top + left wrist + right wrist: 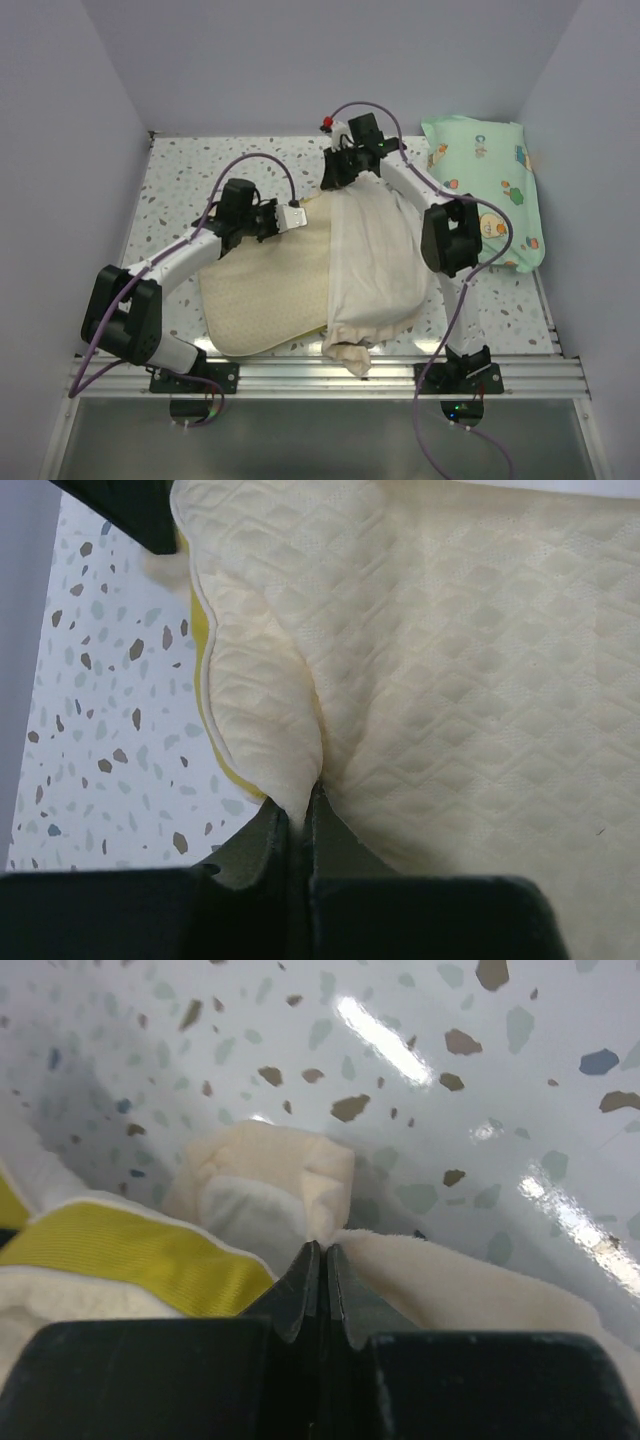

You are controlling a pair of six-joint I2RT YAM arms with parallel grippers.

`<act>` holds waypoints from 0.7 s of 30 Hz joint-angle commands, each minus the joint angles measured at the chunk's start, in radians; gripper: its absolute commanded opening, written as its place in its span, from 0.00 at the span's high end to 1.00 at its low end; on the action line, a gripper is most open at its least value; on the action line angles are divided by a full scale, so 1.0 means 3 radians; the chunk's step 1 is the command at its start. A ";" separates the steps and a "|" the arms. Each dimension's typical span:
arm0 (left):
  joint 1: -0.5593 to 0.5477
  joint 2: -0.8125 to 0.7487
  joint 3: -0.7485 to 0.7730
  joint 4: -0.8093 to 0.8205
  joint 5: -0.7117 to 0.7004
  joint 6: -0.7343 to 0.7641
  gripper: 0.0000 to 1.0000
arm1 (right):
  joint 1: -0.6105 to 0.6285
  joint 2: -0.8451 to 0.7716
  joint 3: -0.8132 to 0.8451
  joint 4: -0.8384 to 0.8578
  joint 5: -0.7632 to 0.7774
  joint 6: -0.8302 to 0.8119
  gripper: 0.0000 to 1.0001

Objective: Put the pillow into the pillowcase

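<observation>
- The left arm (170,265) runs from its base at 7 o'clock diagonally toward the table's centre, with the wrist low.
- The left gripper (297,805) has its fingers pressed together on a raised fold of the pillow (450,680), close to that pillow's far edge.
- The right arm (450,235) rises from 5 o'clock, bends at the elbow and stretches toward 12 o'clock.
- There the right gripper (322,1252) pinches the cream edge of the pillowcase (375,260), raised above the table (450,1060).
- The pillow is flat, pale cream and finely quilted in small diamonds, with a brighter yellow edge (130,1255).
- It lies at 6 to 7 o'clock of the table's centre. The pillowcase covers its right part; whether that part is inside the case or only under it cannot be told.
- The pillowcase is limp and cream face up. It is draped from 12 o'clock down to the near edge at 6 o'clock, where its lower end is bunched.
- A crumpled ruffle shows just beyond the right fingertips.
- A mint-green cartoon-print pillow (490,190) lies at 2 o'clock, apart from both.
- The table is glossy white terrazzo with grey and brown flecks.
</observation>
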 commanded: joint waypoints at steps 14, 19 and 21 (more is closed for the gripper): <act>-0.0018 -0.0546 0.0725 0.0848 0.0670 -0.1504 1.00 | 0.0965 -0.1245 -0.0251 0.1319 -0.0198 0.1568 1.00; -0.0018 -0.0926 0.0332 0.0869 0.0777 -0.1549 1.00 | 0.1012 -0.1184 -0.0231 0.1452 0.0242 0.1752 1.00; -0.0002 -0.0977 0.0250 0.0670 0.0848 -0.1662 1.00 | 0.1032 -0.1148 -0.0317 0.1534 0.0202 0.1824 1.00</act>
